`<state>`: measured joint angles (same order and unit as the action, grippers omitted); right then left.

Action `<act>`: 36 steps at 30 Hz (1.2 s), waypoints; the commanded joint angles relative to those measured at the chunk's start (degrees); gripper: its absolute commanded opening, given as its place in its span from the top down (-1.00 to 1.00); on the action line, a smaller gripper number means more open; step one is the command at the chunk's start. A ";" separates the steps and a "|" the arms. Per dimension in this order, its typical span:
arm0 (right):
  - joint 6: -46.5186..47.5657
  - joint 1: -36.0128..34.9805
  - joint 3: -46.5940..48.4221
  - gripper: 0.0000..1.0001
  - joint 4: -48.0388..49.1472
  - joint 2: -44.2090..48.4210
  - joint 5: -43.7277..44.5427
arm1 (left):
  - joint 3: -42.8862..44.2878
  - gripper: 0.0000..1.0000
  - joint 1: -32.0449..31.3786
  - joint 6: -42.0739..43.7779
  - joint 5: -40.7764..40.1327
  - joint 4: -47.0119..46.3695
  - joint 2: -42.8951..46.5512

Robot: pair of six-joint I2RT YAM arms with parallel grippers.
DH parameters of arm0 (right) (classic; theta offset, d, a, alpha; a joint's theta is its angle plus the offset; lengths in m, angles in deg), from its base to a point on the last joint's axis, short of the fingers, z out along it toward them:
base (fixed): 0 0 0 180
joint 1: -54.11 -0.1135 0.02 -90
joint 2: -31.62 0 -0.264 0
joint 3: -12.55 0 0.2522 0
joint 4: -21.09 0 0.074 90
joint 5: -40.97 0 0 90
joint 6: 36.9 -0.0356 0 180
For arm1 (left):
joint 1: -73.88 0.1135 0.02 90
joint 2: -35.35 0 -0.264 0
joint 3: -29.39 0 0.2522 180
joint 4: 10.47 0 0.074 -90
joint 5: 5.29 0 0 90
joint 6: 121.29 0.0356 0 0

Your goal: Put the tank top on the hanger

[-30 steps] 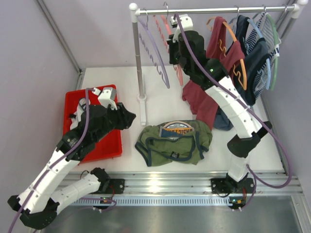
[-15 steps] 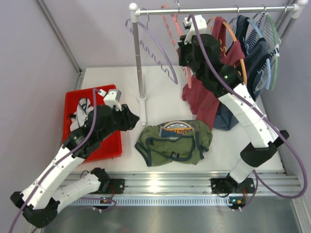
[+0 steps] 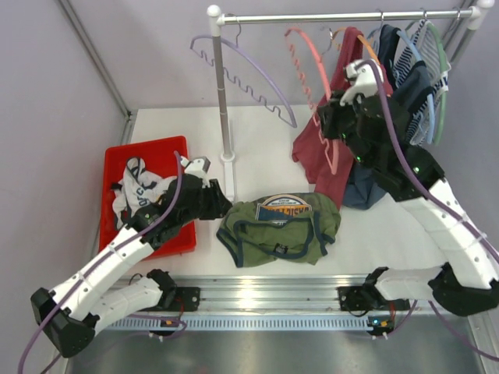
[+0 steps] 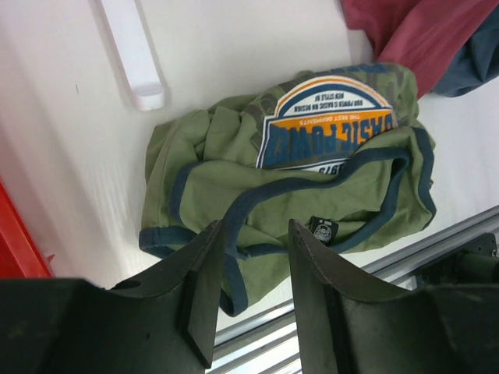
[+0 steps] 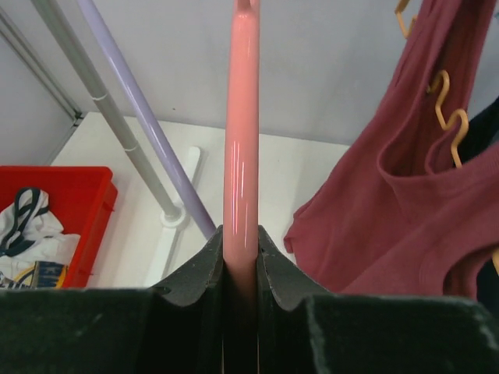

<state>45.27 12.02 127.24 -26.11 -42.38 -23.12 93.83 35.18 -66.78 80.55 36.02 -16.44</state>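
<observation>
Left gripper (image 4: 253, 234), jaws parted, moves down toward the tank top (image 4: 312, 187); right gripper (image 5: 241, 236) pinches the hanger (image 5: 241, 140)

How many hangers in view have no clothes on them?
2. The lilac hanger hangs on the rail near the upright post; the salmon-pink hanger is clamped in the right gripper. The crowded clothes at the rail's far end may hide more.

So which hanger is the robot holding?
The salmon-pink hanger: the right gripper is shut on its arm. The lilac hanger hangs free by the pole, and the orange hanger carries the dark red tank top.
</observation>
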 commanded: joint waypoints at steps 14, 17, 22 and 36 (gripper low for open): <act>-16.42 0.25 -34.29 1.00 -17.36 38.30 -19.83 | -8.66 0.17 -18.96 -18.21 -21.41 -3.11 -7.88; -17.48 0.25 -35.18 1.00 -21.58 41.56 -25.37 | -8.93 0.17 -19.39 -19.35 -21.76 -3.11 -10.08; -17.57 0.25 -34.83 1.00 -26.60 44.11 -30.91 | -9.19 0.14 -20.63 -20.68 -22.29 -3.46 -12.72; -11.25 0.25 -30.79 1.00 -34.76 39.73 -40.85 | -7.08 0.23 -20.11 -15.94 -23.80 -4.78 -18.69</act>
<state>31.08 12.02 92.09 -59.88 -1.01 -60.47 84.84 14.57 -84.87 57.97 33.92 -34.00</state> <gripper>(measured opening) 0.136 0.402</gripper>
